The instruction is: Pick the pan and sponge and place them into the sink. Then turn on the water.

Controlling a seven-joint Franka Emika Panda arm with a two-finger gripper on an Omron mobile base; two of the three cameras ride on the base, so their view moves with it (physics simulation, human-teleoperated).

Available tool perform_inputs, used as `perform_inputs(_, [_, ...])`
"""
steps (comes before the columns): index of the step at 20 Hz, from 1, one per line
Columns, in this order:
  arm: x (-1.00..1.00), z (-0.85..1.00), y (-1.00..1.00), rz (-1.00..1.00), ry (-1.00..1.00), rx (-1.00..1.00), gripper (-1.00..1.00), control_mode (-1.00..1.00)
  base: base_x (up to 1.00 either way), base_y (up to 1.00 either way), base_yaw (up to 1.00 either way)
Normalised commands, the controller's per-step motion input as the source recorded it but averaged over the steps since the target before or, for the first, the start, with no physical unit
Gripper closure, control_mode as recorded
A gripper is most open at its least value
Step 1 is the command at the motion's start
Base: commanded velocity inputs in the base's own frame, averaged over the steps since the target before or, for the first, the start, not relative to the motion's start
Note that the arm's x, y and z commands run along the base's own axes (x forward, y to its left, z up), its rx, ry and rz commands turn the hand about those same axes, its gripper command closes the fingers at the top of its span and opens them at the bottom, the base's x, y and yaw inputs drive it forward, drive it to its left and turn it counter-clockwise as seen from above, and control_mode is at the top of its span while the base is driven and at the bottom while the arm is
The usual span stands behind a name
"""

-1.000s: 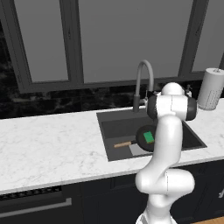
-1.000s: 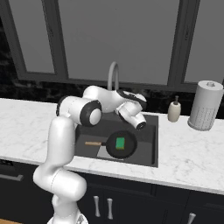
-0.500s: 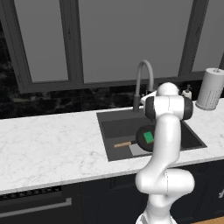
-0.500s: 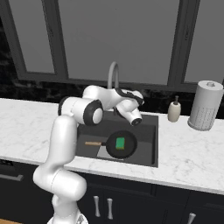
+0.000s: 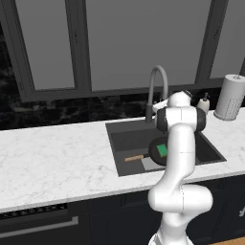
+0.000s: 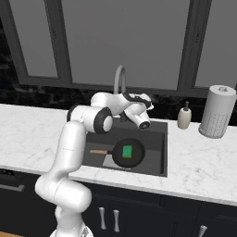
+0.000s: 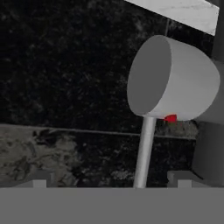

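Observation:
The black pan (image 6: 121, 155) with its wooden handle (image 6: 98, 152) lies in the dark sink (image 6: 159, 147), and the green sponge (image 6: 127, 151) rests inside it. From the left base view the pan (image 5: 154, 151), the sponge (image 5: 162, 150) and the sink (image 5: 122, 139) are partly hidden by my arm. My gripper (image 6: 147, 104) is up at the back of the sink, beside the faucet (image 6: 119, 82). Close ahead in the hand view is the faucet's grey handle (image 7: 175, 83) with a thin lever (image 7: 144, 148). My gripper (image 7: 111, 181) is open, with one fingertip on each side of the lever. No water is in view.
A paper towel roll (image 6: 216, 111) and a soap bottle (image 6: 184, 115) stand on the white marble counter (image 6: 203, 162) right of the sink. Dark backsplash and windows rise behind the faucet. Wide counter (image 5: 52, 158) lies left of the sink.
My arm's elbow has drifted a little to the left in the left base view, with the hand staying by the faucet. Pan and sponge have not moved. The jaws remain open.

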Motion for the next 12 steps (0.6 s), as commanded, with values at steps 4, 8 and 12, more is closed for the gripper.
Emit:
perform_inputs(4, [0.28, -0.38, -0.19, -0.02, 0.04, 0.0, -1.0, -1.0, 0.0, 0.0, 0.0])
perform_inputs(8, [0.21, -0.46, -0.07, -0.03, 0.05, 0.0, 1.0, -1.0, 0.0, 0.0, 0.0])
perform_inputs(12, [0.26, -0.34, 0.0, -0.05, 0.04, 0.0, 1.0, -1.0, 0.0, 0.0, 0.0])
